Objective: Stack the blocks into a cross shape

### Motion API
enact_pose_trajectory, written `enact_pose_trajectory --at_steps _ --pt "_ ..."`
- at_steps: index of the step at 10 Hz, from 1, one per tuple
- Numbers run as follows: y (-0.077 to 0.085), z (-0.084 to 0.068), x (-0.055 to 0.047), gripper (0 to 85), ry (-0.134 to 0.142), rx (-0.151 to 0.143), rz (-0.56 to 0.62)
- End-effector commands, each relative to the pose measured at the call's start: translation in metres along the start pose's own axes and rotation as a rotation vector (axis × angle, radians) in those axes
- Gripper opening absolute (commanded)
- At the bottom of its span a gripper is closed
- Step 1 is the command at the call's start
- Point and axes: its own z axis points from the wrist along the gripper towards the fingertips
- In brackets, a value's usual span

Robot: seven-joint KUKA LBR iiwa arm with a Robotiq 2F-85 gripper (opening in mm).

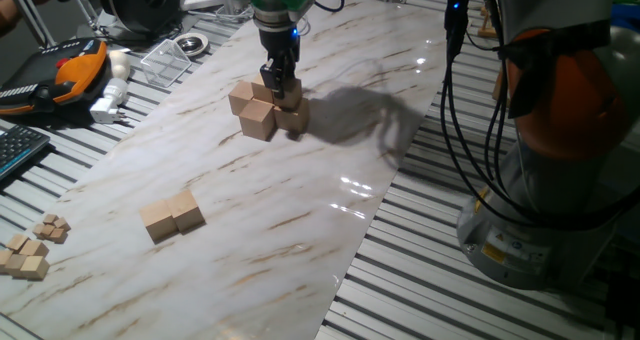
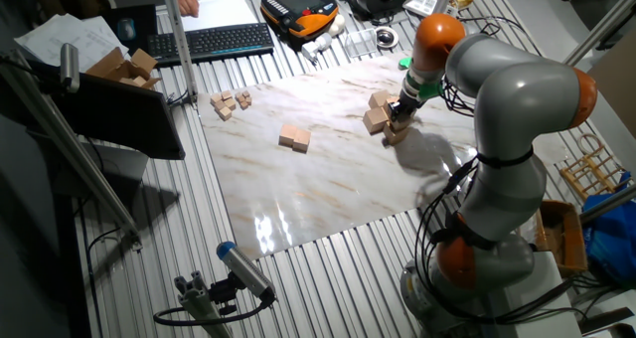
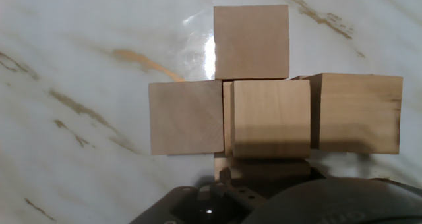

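Tiny cubes (image 1: 30, 248), then two spare blocks (image 1: 172, 216), lay nearest; our gripper (image 1: 279, 88) stood over the cross (image 1: 266, 108), jaws gripping a block. Opposite view: same cluster (image 2: 386, 119). Hand view: raised centre block (image 3: 270, 117) sat slightly askew; we judged lifting might topple it.

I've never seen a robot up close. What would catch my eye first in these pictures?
Probably the big grey and orange arm bent over the marble-patterned table, its gripper down on a cluster of wooden blocks. From the hand view those blocks already form most of a cross. A spare pair of blocks lies apart, nearer the table's front edge.
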Motion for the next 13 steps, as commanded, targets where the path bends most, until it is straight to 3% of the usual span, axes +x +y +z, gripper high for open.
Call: enact_pose_trajectory --at_steps 1,4,5,12,13 --pt "0.0001 0.0001 0.0000 17.0 0.002 -0.002 0.000" --pt "0.0009 -0.0003 -0.0003 17.0 0.005 -0.003 0.003" --pt "0.0010 -0.0004 -0.0004 34.0 0.003 -0.003 0.005" --pt "0.0011 -0.0008 -0.0007 34.0 -0.007 0.002 0.012" --pt "0.0011 -0.0008 -0.0007 51.0 -0.007 0.002 0.014"
